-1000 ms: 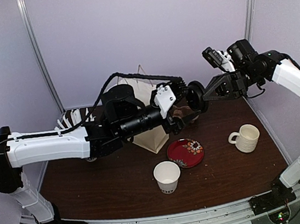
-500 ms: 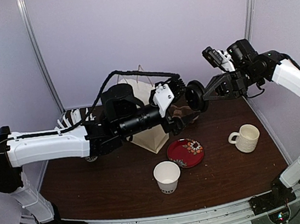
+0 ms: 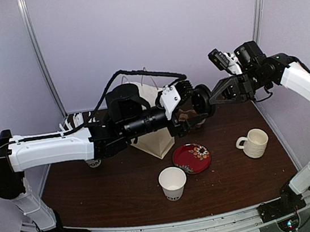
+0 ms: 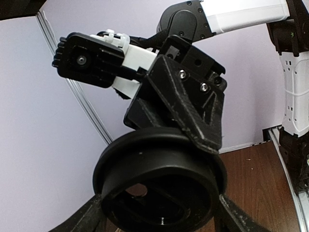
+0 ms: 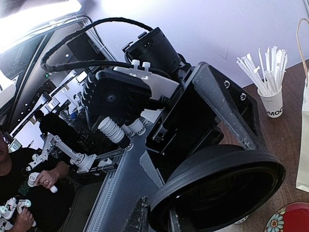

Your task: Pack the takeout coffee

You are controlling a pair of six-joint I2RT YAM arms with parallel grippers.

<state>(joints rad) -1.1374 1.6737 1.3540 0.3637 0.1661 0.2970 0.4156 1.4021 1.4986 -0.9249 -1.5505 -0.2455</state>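
The white paper cup point(image 3: 173, 183) stands open on the table near the front, with no lid on it. Its black lid point(image 3: 202, 99) is held on edge in the air above the table's back. My right gripper point(image 3: 208, 101) is shut on the lid's rim; in the right wrist view the rim point(image 5: 222, 188) sits pinched in that gripper point(image 5: 157, 217). My left gripper point(image 3: 193, 114) meets the lid from the left. In the left wrist view its jaws point(image 4: 159, 212) are spread wide on either side of the lid point(image 4: 159, 179), close against its edges.
A cream paper bag point(image 3: 154, 134) with handles stands behind my left arm. A red patterned plate point(image 3: 192, 158) lies beside the cup. A ribbed cream mug point(image 3: 256, 143) stands at the right. A paper cup of white sticks point(image 5: 271, 101) stands at the back left.
My left gripper has closed in a little around the lid. The right gripper and lid have barely moved.
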